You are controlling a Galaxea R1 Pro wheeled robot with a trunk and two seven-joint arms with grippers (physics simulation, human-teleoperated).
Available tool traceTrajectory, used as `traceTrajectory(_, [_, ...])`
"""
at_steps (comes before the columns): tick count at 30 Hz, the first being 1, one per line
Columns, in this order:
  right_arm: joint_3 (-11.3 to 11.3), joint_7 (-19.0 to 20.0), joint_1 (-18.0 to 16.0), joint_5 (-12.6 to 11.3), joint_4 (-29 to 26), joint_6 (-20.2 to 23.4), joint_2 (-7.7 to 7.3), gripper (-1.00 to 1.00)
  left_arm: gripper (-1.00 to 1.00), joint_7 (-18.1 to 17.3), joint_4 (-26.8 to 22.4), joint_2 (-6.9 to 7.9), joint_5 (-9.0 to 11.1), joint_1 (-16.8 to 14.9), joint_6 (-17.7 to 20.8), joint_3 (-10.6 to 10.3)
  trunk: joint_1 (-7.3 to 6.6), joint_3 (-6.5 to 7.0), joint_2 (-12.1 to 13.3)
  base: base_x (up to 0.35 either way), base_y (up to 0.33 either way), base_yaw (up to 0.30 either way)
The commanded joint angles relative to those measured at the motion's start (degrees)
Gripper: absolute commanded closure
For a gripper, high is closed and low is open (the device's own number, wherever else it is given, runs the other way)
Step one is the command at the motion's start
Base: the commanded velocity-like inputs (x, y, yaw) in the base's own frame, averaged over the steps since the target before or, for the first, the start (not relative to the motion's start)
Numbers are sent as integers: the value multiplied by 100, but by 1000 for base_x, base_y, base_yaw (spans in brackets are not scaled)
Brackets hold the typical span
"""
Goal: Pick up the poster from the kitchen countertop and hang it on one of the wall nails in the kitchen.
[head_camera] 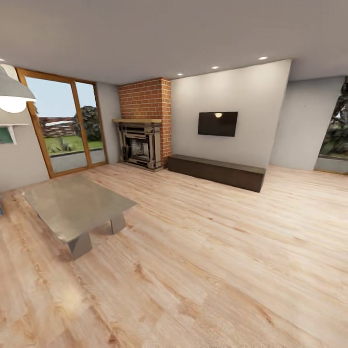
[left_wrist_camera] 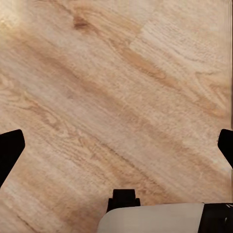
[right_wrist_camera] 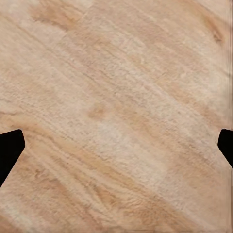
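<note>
I am in a living room; the poster, the kitchen countertop and the wall nails are out of view. In the left wrist view my left gripper (left_wrist_camera: 119,145) is open, its dark fingertips (left_wrist_camera: 10,148) far apart at the picture's two sides over bare wooden floor (left_wrist_camera: 116,87). In the right wrist view my right gripper (right_wrist_camera: 119,145) is open in the same way, with only floor planks (right_wrist_camera: 116,97) between its fingertips (right_wrist_camera: 9,148). Neither holds anything.
A low grey coffee table (head_camera: 72,205) stands at the left on the wooden floor (head_camera: 217,251). Beyond are a brick fireplace (head_camera: 142,145), a long dark bench (head_camera: 217,171) under a wall television (head_camera: 217,123), and glass doors (head_camera: 65,125). A pendant lamp (head_camera: 12,94) hangs at the left edge.
</note>
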Motion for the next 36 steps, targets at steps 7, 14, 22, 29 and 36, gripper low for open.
traceTrajectory(7, [1,0,-5,5,6,-19,0,-100,-100,-3,-8,1,-4,3,-9,0,0,-5,-3,0,0,-300])
traceTrajectory(14, [1,0,-5,5,6,-19,0,-100,-100,-1,-7,1,-4,3,-9,0,0,-5,-3,0,0,-300])
traceTrajectory(22, [1,0,-5,5,6,-20,0,-100,-100,-1,-9,1,-4,3,-9,0,0,-5,-3,0,0,-300])
traceTrajectory(29, [1,-3,-5,5,6,-19,0,-100,-100,-3,-8,1,-4,3,-9,0,0,-5,-3,0,0,-300])
traceTrajectory(36, [1,-8,-5,5,6,-23,0,-100,-100,-1,-9,1,-4,3,-9,0,0,-5,-3,0,0,-300])
